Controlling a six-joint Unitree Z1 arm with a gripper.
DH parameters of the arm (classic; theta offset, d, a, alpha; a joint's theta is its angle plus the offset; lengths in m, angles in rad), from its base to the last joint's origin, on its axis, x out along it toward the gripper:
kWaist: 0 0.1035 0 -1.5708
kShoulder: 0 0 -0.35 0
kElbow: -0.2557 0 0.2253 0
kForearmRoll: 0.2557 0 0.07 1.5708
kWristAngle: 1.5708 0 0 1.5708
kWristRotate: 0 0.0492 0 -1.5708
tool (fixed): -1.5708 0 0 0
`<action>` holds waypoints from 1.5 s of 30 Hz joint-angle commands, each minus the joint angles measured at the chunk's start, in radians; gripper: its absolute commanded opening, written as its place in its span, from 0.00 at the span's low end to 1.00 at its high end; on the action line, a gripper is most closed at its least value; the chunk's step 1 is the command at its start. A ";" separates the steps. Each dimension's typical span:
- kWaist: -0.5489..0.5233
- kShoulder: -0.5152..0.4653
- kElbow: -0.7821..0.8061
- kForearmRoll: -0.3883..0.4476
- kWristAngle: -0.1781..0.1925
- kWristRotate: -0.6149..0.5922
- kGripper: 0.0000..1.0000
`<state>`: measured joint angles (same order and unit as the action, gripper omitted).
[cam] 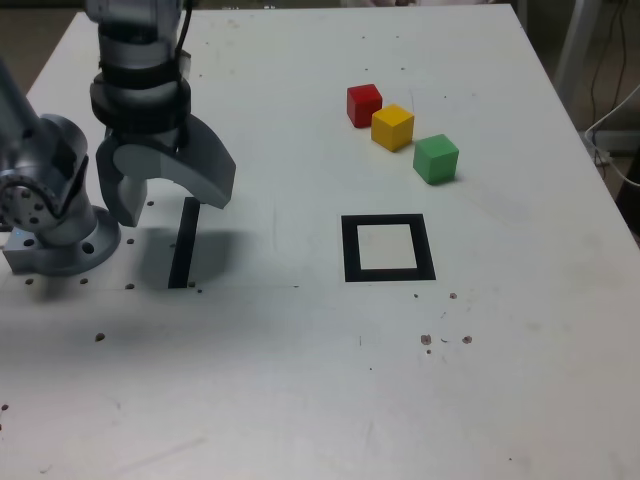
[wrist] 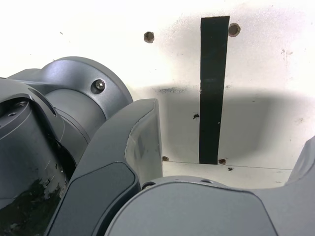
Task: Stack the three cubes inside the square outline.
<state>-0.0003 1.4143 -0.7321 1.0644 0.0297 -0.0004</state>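
Three cubes lie in a diagonal row at the back right of the exterior view: a red cube (cam: 364, 104), a yellow cube (cam: 392, 127) and a green cube (cam: 436, 159). The square outline (cam: 388, 248) of black tape sits on the table in front of them, with nothing inside it. My gripper (cam: 168, 197) hangs open far to the exterior view's left, near the arm's base, with nothing between its jaws. In the wrist view the gripper (wrist: 231, 147) points down over the table, and no cube shows there.
A single straight black tape strip (cam: 184, 243) lies under the gripper, also seen as the strip (wrist: 213, 88) in the wrist view. The arm's grey base (cam: 55, 215) stands at the exterior view's left edge. The white table (cam: 300, 380) has small screw holes.
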 commanded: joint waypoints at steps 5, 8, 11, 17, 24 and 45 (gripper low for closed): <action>0.045 0.024 -0.015 0.008 0.031 0.006 1.00; 0.071 0.039 -0.045 0.011 0.048 0.013 1.00; 0.100 0.060 -0.104 0.028 0.069 0.025 1.00; 0.179 0.131 -0.260 0.069 0.097 0.063 1.00; 0.336 0.275 -0.463 0.117 0.101 0.196 1.00; 0.591 0.696 -0.998 0.253 0.080 0.416 0.99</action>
<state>0.5855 2.0922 -1.7114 1.3111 0.1111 0.4116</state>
